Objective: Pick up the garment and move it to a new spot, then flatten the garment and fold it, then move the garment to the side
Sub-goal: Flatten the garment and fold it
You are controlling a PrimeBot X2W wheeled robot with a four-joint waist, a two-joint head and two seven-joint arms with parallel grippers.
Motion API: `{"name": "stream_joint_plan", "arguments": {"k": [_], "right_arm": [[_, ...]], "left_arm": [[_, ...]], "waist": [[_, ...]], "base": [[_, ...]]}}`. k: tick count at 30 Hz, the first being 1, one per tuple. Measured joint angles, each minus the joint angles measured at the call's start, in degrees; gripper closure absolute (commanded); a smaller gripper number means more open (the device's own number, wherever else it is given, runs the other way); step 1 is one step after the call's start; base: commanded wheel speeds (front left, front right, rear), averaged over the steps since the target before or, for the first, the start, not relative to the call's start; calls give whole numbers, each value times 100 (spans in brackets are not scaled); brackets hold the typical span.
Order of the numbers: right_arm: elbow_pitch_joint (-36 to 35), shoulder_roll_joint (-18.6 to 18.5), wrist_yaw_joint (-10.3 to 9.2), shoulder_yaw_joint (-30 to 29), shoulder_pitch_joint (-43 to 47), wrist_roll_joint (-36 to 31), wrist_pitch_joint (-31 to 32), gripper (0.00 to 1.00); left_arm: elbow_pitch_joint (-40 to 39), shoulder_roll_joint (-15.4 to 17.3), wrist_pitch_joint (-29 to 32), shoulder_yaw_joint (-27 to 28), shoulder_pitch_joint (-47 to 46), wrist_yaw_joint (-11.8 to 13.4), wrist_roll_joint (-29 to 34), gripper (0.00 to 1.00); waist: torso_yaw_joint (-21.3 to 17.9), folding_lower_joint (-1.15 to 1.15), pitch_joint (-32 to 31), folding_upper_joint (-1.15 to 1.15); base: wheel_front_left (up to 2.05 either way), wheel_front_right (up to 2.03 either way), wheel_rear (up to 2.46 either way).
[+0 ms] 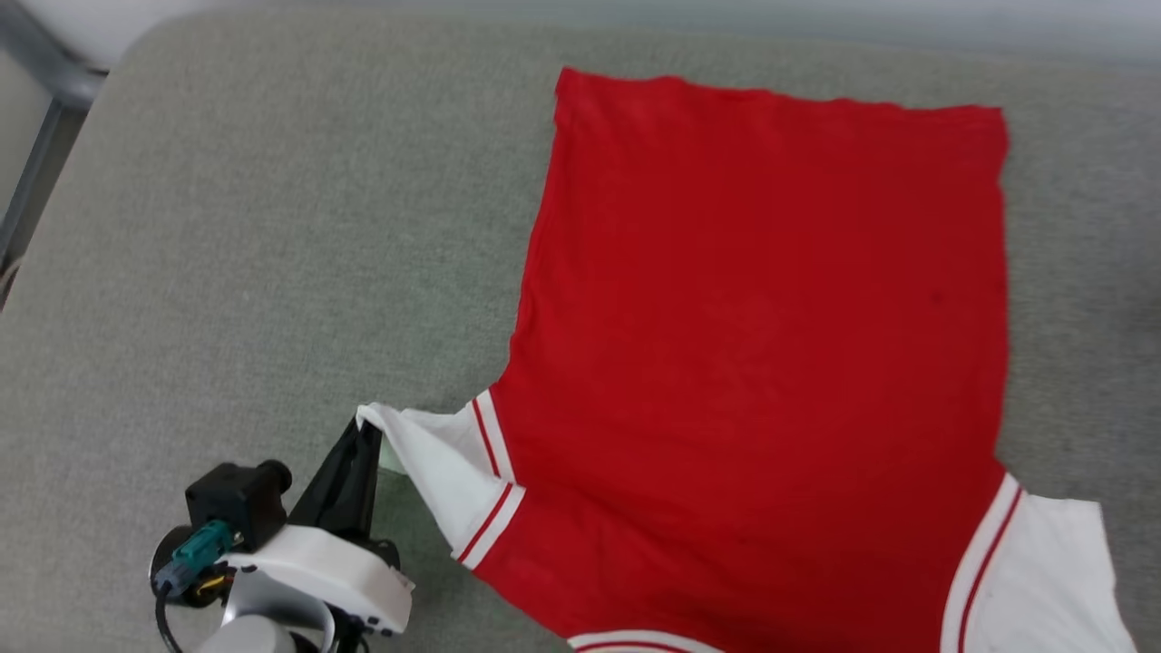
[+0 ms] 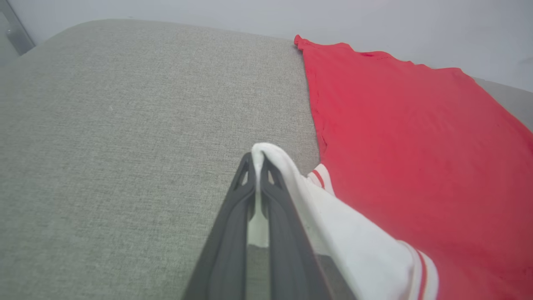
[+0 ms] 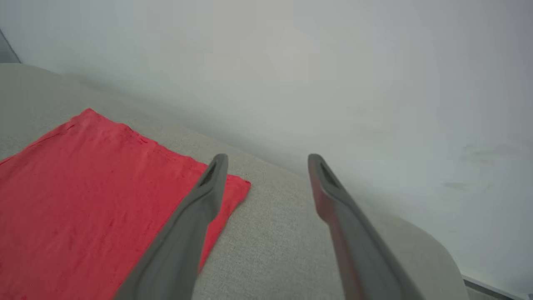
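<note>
The shirt [image 1: 762, 345] lies spread with a plain red side up on the grey cushion [image 1: 227, 272], filling the head view from centre out to 3 o'clock, its hem at 12 o'clock and its shoulder end at 6 o'clock. The left gripper [image 1: 365, 442], at 7 o'clock, is clamped on the outer edge of one white sleeve [image 1: 435, 462] and draws that edge up off the cushion; the left wrist view shows white cloth pinched between the two dark fingers [image 2: 233, 216]. The right gripper [image 3: 267, 158] stands with its jaws wide apart and nothing between them, near the hem corner [image 3: 233, 187] of the shirt and facing the pale wall [image 3: 333, 62]. The second sleeve [image 1: 1052, 562] lies flat at 5 o'clock. Treat the cloth as light, thin and limp: it holds no shape, drapes from any held point, and probably drags rather than slides on the woven cushion. A single pinch lifts only a local peak, so use two holds well apart. Suitable holds are hemmed or trimmed edges, where the layers are thicker: sleeve cuffs, shoulder seams and hem corners. The collar runs off the bottom edge of the head view, so its lie cannot be confirmed. The risk of damage is low; the main fault to expect is bunching or an uneven fold line.
</note>
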Motion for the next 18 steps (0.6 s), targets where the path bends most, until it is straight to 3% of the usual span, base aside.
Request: {"name": "stream_joint_plan", "arguments": {"k": [9, 13, 18], "right_arm": [[1292, -175, 0, 827, -1980, 528, 3265, 0], [1614, -158, 0, 926, -2527, 475, 3995, 0], [1905, -87, 0, 925, -2910, 266, 4233, 0]], "left_arm": [[10, -519, -4, 279, -373, -272, 427, 100], [62, -783, -4, 382, -486, -422, 559, 100], [136, -1018, -4, 504, -532, -583, 717, 100]], "waist": [[458, 1, 931, 0], [652, 0, 1278, 0], [839, 0, 1575, 0]], "base": [[0, 0, 0], [0, 0, 0], [0, 0, 0]]}}
